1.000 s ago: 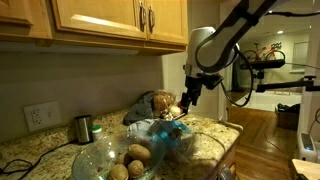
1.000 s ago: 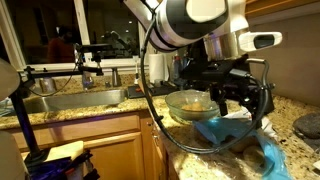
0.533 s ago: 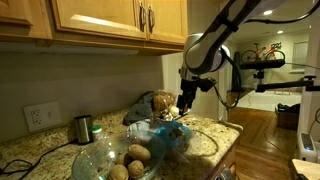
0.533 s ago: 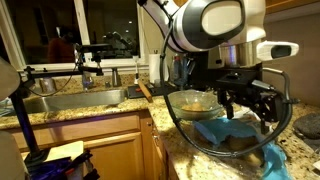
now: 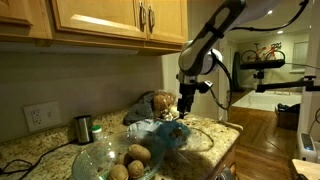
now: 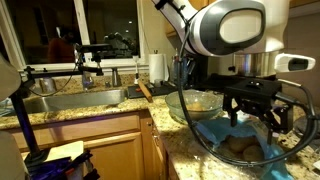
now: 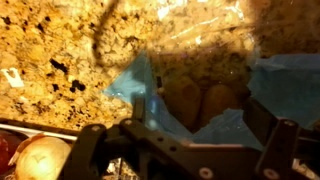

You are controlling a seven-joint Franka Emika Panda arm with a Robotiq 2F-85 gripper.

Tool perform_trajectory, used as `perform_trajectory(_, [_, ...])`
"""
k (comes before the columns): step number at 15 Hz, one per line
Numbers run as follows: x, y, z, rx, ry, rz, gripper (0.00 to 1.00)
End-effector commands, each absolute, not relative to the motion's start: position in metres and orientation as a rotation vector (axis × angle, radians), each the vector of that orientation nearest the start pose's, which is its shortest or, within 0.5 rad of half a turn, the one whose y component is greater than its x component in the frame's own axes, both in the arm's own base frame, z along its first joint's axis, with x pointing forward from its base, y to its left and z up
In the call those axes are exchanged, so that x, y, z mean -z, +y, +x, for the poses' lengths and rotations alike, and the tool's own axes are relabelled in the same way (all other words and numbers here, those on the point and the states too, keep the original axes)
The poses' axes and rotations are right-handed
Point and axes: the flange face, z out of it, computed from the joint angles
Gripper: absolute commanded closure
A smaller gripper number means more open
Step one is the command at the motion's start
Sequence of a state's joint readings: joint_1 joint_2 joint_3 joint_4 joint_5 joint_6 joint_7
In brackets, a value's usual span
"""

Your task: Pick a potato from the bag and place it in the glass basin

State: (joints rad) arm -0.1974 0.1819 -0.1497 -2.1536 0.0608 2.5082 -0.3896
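Observation:
The crinkled light-blue bag [image 5: 165, 133] lies on the granite counter, just behind the glass basin [image 5: 100, 158]. Both also show in an exterior view, the bag [image 6: 238, 143] in front of the basin [image 6: 195, 102]. Potatoes [image 5: 138, 153] lie in the basin. In the wrist view the bag [image 7: 135, 85] gapes open, with two potatoes [image 7: 185, 100] inside it. My gripper [image 7: 200, 112] hangs open right above them, one finger on each side of the opening, nothing held. In both exterior views the gripper [image 5: 186, 106] [image 6: 262, 112] points down over the bag.
A small silver cup [image 5: 83, 127] stands near the wall outlet [image 5: 38, 116]. A brown bundle [image 5: 160, 102] sits behind the bag. Wooden cabinets [image 5: 100, 20] hang overhead. A sink [image 6: 70, 100] and a paper towel roll [image 6: 157, 68] lie further along the counter.
The arm has shifted sideways and a little lower, so the open gripper now sits over the bag's opening. The bag and basin have not moved.

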Motion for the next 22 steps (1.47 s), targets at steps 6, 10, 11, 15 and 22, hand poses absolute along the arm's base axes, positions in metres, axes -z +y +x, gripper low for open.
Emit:
perform_trajectory(6, [-0.329, -0.202, 0.548, 0.234, -0.017, -3.178, 0.0])
perform_trajectory(10, [-0.315, -0.198, 0.559, 0.186, -0.014, -3.183, 0.0])
perform_trajectory(11, [-0.312, -0.198, 0.561, 0.178, -0.012, -3.182, 0.0])
perform_trajectory(15, [-0.3, -0.2, 0.567, 0.162, -0.003, -3.193, 0.0])
perform_trajectory(22, [-0.291, -0.205, 0.576, 0.162, 0.027, -3.216, 0.0])
